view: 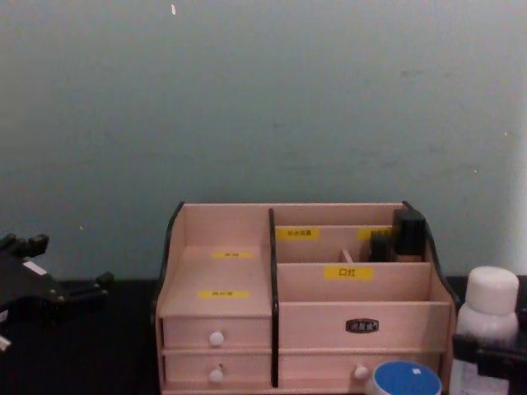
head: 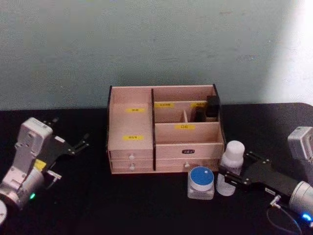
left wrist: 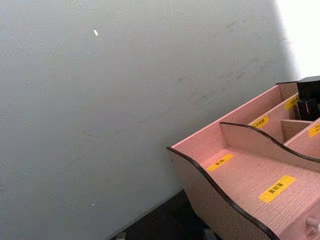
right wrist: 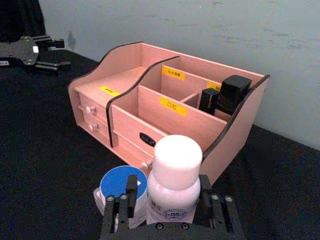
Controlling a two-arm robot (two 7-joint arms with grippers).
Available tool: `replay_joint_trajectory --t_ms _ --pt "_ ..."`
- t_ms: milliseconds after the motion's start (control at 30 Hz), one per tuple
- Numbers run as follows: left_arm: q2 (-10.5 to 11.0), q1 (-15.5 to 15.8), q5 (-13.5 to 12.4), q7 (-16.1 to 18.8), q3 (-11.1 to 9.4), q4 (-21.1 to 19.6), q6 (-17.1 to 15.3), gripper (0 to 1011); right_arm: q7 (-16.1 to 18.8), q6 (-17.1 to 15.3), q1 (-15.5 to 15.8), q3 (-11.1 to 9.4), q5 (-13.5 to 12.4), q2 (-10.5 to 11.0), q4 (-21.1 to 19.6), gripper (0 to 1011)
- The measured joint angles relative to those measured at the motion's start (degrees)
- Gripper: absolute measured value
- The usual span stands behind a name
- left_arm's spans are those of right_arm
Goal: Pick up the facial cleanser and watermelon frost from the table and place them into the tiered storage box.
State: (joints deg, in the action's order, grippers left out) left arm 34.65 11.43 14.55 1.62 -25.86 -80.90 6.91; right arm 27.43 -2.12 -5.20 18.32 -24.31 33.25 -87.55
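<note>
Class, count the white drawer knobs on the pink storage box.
3. On the tiered storage box front: upper left knob, lower left knob, right knob. None looks hidden.

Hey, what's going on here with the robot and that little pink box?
The right gripper has its fingers either side of a white-capped bottle. The bottle stands on the black table beside a blue-lidded jar, just in front of the pink tiered storage box. The fingers don't look closed on it yet, so nothing is lifted. The left gripper sits open and idle at the table's left side.
</note>
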Motion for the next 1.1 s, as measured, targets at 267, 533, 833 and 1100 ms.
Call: replay_joint_trajectory --t_ms 267,533,833,1100 --pt "0.00 0.00 0.00 0.00 0.00 0.00 0.00 1001 -0.04 0.02 0.03 -0.03 -0.04 0.03 -0.02 591" --pt "0.00 0.00 0.00 0.00 0.00 0.00 0.00 1001 -0.04 0.04 0.04 -0.03 -0.07 0.03 -0.02 591" --pt "0.00 0.00 0.00 0.00 0.00 0.00 0.00 1001 -0.04 0.46 2.48 -2.26 -1.72 1.02 -3.02 591" --pt "0.00 0.00 0.00 0.00 0.00 0.00 0.00 1001 -0.08 -0.35 6.66 -6.13 -5.62 3.40 -9.70 591"
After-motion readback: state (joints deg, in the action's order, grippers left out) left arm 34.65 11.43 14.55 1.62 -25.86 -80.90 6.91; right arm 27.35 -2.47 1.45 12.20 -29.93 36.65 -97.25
